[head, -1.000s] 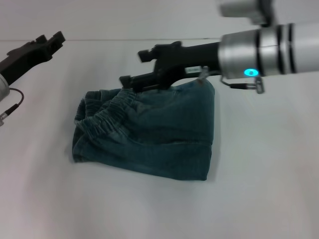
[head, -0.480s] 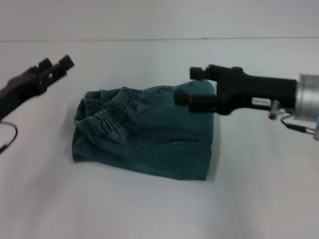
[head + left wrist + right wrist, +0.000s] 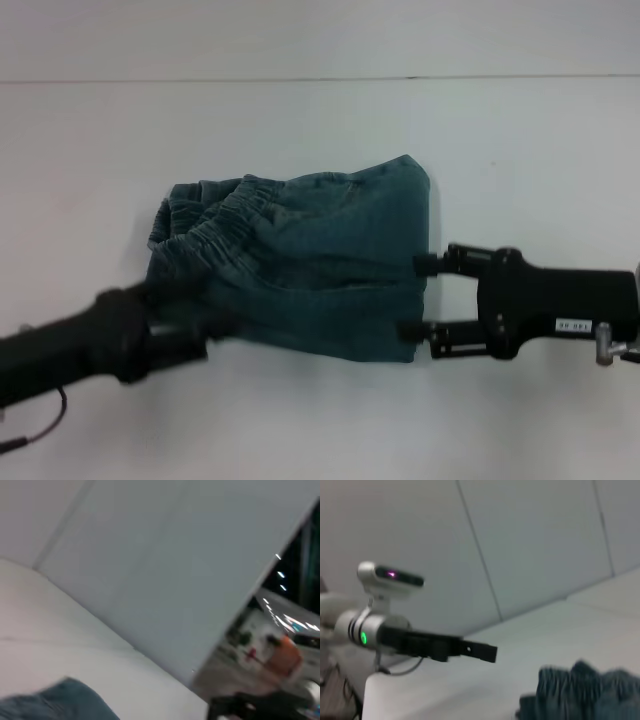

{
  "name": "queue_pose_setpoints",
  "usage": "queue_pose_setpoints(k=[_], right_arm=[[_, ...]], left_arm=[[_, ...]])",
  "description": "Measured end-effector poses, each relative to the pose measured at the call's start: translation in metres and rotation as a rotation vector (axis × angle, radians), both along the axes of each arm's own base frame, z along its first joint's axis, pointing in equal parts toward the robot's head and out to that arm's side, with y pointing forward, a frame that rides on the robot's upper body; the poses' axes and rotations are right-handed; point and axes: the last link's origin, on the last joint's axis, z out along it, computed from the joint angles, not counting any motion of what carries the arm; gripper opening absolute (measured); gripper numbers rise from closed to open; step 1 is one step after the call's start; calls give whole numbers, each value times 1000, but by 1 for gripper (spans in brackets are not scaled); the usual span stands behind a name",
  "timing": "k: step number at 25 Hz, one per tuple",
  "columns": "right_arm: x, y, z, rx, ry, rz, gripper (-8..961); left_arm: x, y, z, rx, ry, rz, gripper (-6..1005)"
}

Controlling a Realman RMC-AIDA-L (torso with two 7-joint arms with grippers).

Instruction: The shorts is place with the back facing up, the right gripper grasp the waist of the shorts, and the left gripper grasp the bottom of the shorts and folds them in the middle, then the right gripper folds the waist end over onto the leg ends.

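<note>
1. Head view: folded shorts (image 3: 300,265) lie mid-frame; right gripper (image 3: 418,297), fingers spread, sits at their right edge; left gripper (image 3: 190,325), blurred at lower left, finger state unclear.
2. Left wrist: shorts (image 3: 55,702) at bottom left.
3. Right wrist: waist (image 3: 580,690) at lower right; left gripper (image 3: 487,652) at left.

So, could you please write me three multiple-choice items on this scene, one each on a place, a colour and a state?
1. Where is the right pincer?
A over the elastic waist; B at the edge of the shorts on the robot's right; C off the table.
2. What colour are the shorts?
A red; B white; C blue.
3. How do the right pincer's jaws stand?
A open; B shut on cloth; C hidden.

Key:
1B, it sits right against that edge in the head view.
2C, the cloth is faded blue denim.
3A, its jaws stand clearly apart.
</note>
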Motion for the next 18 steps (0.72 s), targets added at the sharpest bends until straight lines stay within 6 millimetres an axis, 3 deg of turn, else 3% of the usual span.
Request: queue_pose_setpoints(k=[10,18], right_arm=[[4,-8,-6,-85,-53,14,927],[4,-8,-5,-99,-61,4,927]], left_arm=[[13,-10,-19,-178,58,-133,897],[15,-11,-21,-201,63,-149,897]])
